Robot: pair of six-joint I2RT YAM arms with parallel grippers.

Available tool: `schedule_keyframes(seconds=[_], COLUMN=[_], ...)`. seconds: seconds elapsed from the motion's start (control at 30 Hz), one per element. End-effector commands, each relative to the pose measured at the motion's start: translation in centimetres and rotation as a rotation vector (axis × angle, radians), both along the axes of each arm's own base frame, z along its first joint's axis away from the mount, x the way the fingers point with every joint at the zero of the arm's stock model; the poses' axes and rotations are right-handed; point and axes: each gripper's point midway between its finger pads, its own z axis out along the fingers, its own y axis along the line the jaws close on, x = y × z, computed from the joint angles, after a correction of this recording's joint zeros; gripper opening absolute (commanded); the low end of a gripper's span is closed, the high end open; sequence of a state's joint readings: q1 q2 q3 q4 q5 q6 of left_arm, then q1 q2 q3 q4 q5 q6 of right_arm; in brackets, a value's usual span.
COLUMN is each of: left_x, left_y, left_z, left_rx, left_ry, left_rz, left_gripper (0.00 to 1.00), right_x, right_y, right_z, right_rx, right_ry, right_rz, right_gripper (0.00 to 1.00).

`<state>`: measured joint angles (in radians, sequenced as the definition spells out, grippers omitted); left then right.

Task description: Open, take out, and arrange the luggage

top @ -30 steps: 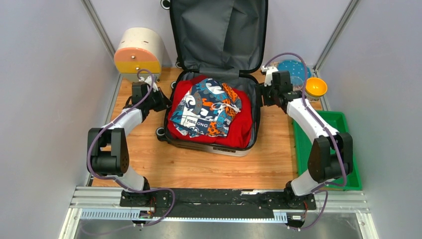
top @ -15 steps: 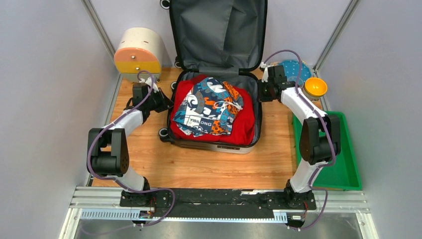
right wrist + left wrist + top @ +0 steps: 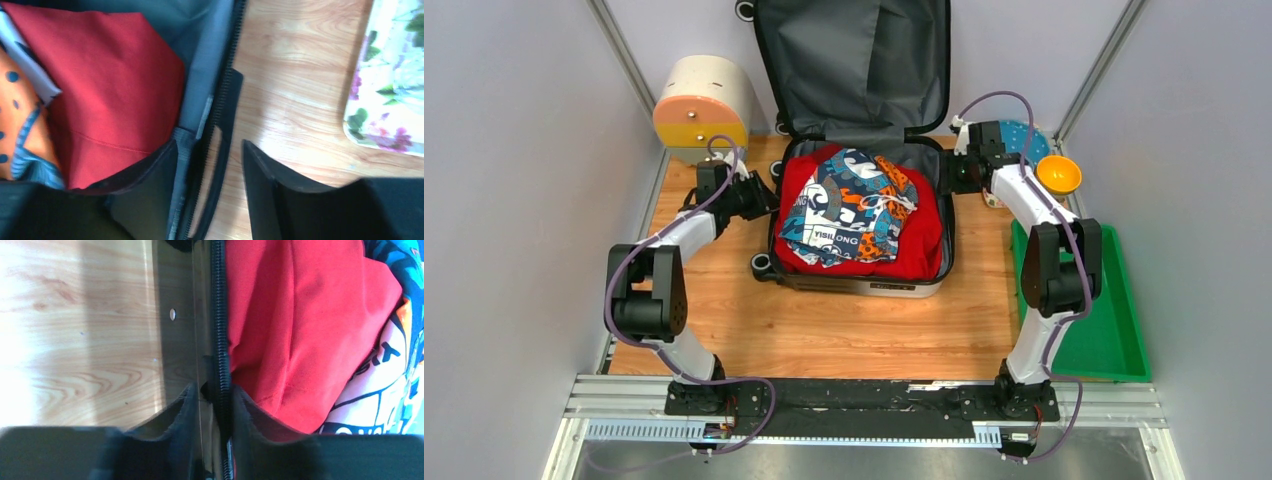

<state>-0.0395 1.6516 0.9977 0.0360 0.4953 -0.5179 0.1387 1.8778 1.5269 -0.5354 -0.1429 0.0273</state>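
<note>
— Looking down from above, where does your luggage (image 3: 854, 80) sit?
— On the desk (image 3: 824, 330), at its back middle. The lid stands up at the rear, and a red cloth (image 3: 914, 250) and a patterned garment (image 3: 849, 210) lie in the lower half.
— Your left gripper (image 3: 212, 390)?
— At the case's left rim, its fingers set narrowly astride the zip edge. Whether they pinch it, I cannot tell.
— Your right gripper (image 3: 210, 142)?
— At the right rim and partly spread, with one finger by the zip and the other over bare wood.
</note>
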Motion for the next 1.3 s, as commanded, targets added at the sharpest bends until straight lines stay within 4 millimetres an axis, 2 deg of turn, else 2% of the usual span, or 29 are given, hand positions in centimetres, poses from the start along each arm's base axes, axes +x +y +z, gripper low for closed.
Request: schedule_keyframes(seconds=[0.0,0.03,0.07,0.1,0.13,0.17,0.2,0.23,0.33,0.37,0.4,0.47,0.5,0.57,0.6,0.7,0.73,0.83,0.93,0.97,1.03,1.07,1.13,1.17,1.2,1.27], left_x=[-0.7,-1.0,-1.3,-2.0,-2.4,-2.8,-3.1,-3.2,-4.0,-4.2,-4.4,-4.7,-4.9,-5.1,-5.3,-5.6,-5.5,-5.7,-5.8,-5.8,-5.9,-5.9,-5.9,-6.0,-6.0,-6.0], left_y=[0.0,0.2,0.9,1.1,1.1,1.0,2.1,2.4,2.4,2.5,2.4,2.3,2.2,2.2,2.1,2.1,2.2,2.2,2.1,2.0,2.0,2.0,2.1,2.0,2.1,2.1], left_z=[-0.2,0.0,0.6,0.3,0.3,0.9,0.9,1.0,2.1,2.6,2.9,3.5,3.6,4.0,4.0,4.0,4.0,3.9,3.9,3.9,3.8,3.8,3.8,3.8,3.7,3.7], left_rx=[0.047,0.051,0.053,0.048,0.045,0.045,0.043,0.047,0.069,0.078,0.078,0.077,0.074,0.064,0.06,0.053,0.057,0.058,0.054,0.052,0.047,0.045,0.048,0.05,0.052,0.058], left_ry=[0.011,0.009,-0.006,0.011,0.019,0.005,0.017,0.017,-0.016,-0.036,-0.039,-0.051,-0.054,-0.062,-0.067,-0.066,-0.07,-0.065,-0.058,-0.056,-0.05,-0.048,-0.046,-0.043,-0.042,-0.044], left_rz=[-0.058,-0.061,-0.055,-0.058,-0.059,-0.072,-0.053,-0.052,-0.078,-0.083,-0.089,-0.091,-0.094,-0.088,-0.089,-0.083,-0.079,-0.081,-0.082,-0.084,-0.083,-0.084,-0.08,-0.081,-0.08,-0.08], left_gripper=[0.5,0.58,0.6,0.61,0.64,0.64,0.65,0.65,0.65,0.66,0.66,0.66,0.66,0.66,0.66,0.66,0.66,0.66,0.66,0.65,0.65,0.65,0.64,0.64,0.64,0.64], right_x=[0.2,-0.3,-1.1,-2.2,-3.0,-4.0,-5.4,-6.2,-10.1,-11.5,-12.7,-14.3,-15.4,-16.4,-17.3,-17.9,-18.3,-18.1,-17.5,-17.1,-16.5,-16.0,-15.4,-15.2,-15.0,-14.7], right_y=[-3.5,-4.2,-5.7,-6.0,-8.0,-9.6,-10.3,-11.4,-14.1,-15.2,-15.8,-17.4,-17.6,-18.0,-17.7,-17.0,-16.9,-16.8,-16.3,-16.0,-15.0,-14.2,-12.5,-11.5,-10.7,-8.5], right_z=[5.3,6.1,8.1,8.4,8.6,9.9,9.8,9.7,7.8,6.3,5.8,4.4,3.0,1.9,0.7,-1.2,-2.6,-4.2,-5.5,-5.9,-5.9,-5.7,-5.1,-4.8,-4.5,-4.0], right_rx=[-0.036,-0.036,-0.04,-0.045,-0.063,-0.076,-0.09,-0.119,-0.185,-0.213,-0.225,-0.251,-0.248,-0.243,-0.229,-0.199,-0.192,-0.187,-0.142,-0.121,-0.069,-0.034,0.038,0.086,0.118,0.202], right_ry=[-0.098,-0.105,-0.134,-0.118,-0.113,-0.132,-0.106,-0.092,0.005,0.06,0.092,0.14,0.185,0.22,0.255,0.287,0.323,0.332,0.353,0.363,0.362,0.357,0.341,0.346,0.339,0.332], right_rz=[0.009,0.012,-0.012,-0.009,-0.037,-0.065,-0.071,-0.089,-0.11,-0.105,-0.113,-0.132,-0.135,-0.131,-0.116,-0.088,-0.08,-0.067,-0.075,-0.077,-0.079,-0.094,-0.095,-0.119,-0.125,-0.121], right_gripper=[0.6,0.62,0.63,0.63,0.63,0.63,0.63,0.63,0.62,0.61,0.61,0.61,0.61,0.6,0.6,0.6,0.6,0.59,0.53,0.44,0.34,0.22,0.15,0.05,0.01,0.0])
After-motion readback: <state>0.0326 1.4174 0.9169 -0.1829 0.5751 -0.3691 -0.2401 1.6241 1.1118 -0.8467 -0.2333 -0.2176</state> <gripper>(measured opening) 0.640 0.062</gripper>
